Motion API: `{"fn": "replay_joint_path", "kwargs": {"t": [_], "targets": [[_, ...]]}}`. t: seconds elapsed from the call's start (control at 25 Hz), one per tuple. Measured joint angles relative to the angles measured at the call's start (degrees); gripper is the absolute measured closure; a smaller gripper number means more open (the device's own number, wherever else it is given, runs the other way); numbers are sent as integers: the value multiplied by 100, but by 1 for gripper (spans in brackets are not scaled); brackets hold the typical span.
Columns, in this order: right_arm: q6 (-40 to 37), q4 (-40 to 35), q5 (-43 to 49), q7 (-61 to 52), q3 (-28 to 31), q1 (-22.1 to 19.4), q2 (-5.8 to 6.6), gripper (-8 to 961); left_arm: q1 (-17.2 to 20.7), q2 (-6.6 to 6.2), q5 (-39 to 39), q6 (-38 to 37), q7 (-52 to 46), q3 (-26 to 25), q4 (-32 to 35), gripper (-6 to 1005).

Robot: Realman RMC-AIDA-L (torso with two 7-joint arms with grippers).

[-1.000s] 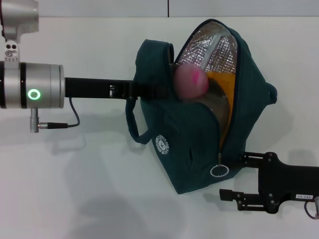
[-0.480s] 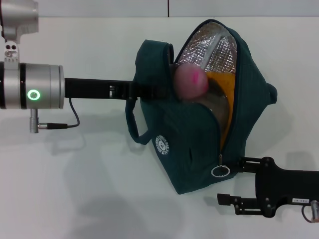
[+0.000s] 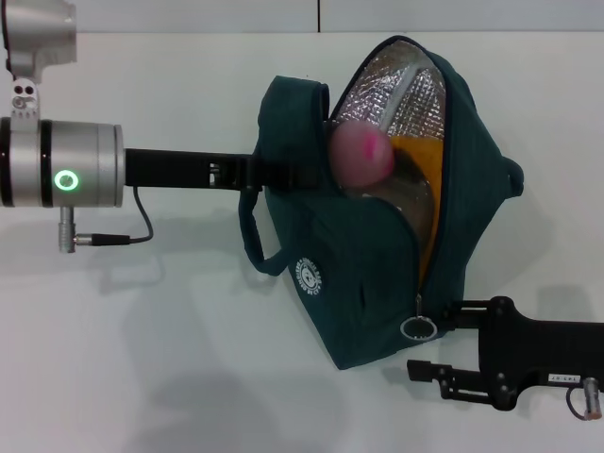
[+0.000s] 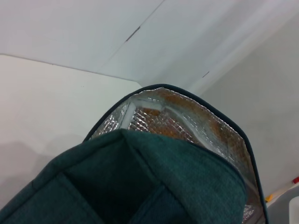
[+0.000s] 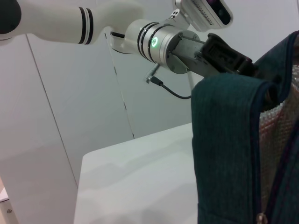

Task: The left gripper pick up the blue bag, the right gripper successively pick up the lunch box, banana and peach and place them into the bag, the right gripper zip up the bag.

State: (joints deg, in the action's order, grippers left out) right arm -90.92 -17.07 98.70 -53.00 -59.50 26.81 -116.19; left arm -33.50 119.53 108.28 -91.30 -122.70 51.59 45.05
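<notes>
The blue bag (image 3: 377, 255) rests on the white table with its mouth unzipped and its silver lining (image 3: 406, 90) showing. My left gripper (image 3: 276, 174) reaches in from the left and is shut on the bag's top flap. The pink peach (image 3: 360, 154) sits in the opening, with the yellow-orange banana (image 3: 427, 160) behind it. The lunch box is hidden. My right gripper (image 3: 427, 340) is open at the bag's lower right corner, and the metal zip ring (image 3: 417, 327) hangs just off its upper finger (image 3: 453, 310). The left wrist view shows the bag's flap (image 4: 154, 186).
The white table (image 3: 142, 311) stretches under and around the bag. A loose handle loop (image 3: 253, 236) hangs off the bag's left side. In the right wrist view the left arm (image 5: 168, 42) stands beyond the bag (image 5: 224, 140), with grey wall panels behind.
My right gripper has drifted toward the near edge and slightly left, staying open beside the zip ring. The bag, the fruit and the left arm have held still.
</notes>
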Motion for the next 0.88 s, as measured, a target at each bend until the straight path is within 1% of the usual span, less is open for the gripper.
{"fn": "replay_joint_path", "kwargs": {"t": [0.12, 0.52, 0.76, 0.88], "targets": [[39, 2, 0, 1, 0, 0, 1, 460, -2, 0, 0, -1, 0, 0, -3, 914], [232, 11, -128, -26, 15, -6, 0, 586, -7, 0, 0, -2, 0, 0, -5, 911], [265, 15, -189, -10, 3, -1, 1, 640, -7, 0, 0, -2, -2, 0, -5, 910], [267, 19, -215, -8, 0, 0, 0, 749, -4, 0, 0, -5, -6, 0, -5, 909]]}}
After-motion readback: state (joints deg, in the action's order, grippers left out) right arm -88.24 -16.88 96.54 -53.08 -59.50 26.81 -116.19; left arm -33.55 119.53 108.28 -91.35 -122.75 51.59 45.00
